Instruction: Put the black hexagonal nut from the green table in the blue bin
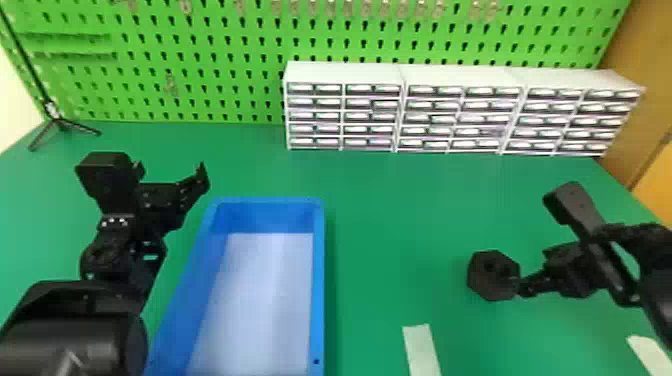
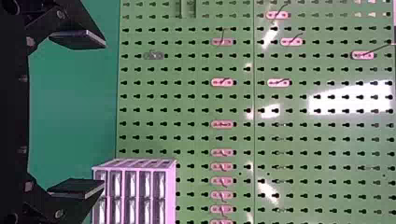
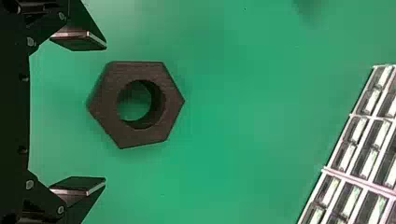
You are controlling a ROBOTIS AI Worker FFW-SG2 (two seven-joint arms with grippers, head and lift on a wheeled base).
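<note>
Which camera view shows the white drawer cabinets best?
The head view: the whole row of cabinets is visible there, at the back of the green table, before the pegboard. The left wrist view catches one end of the row, sideways; the right wrist view catches part of the fronts, slanted.

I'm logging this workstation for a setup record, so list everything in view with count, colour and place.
Black hexagonal nut: one, black, on the table right of the bin
Blue bin: one, blue with pale floor, on the table, left of centre
Table: one, green, under both
Strips: two, whitish, near table front, right of bin
Drawer units: three, white, table's back
Pegboard: one, green, behind table
Hooks: several, on pegboard
Tripod: one, black, back left
Panel: one, brown, far right
Left gripper: one, black, left of bin, open
Right gripper: one, black, beside nut, open
</note>
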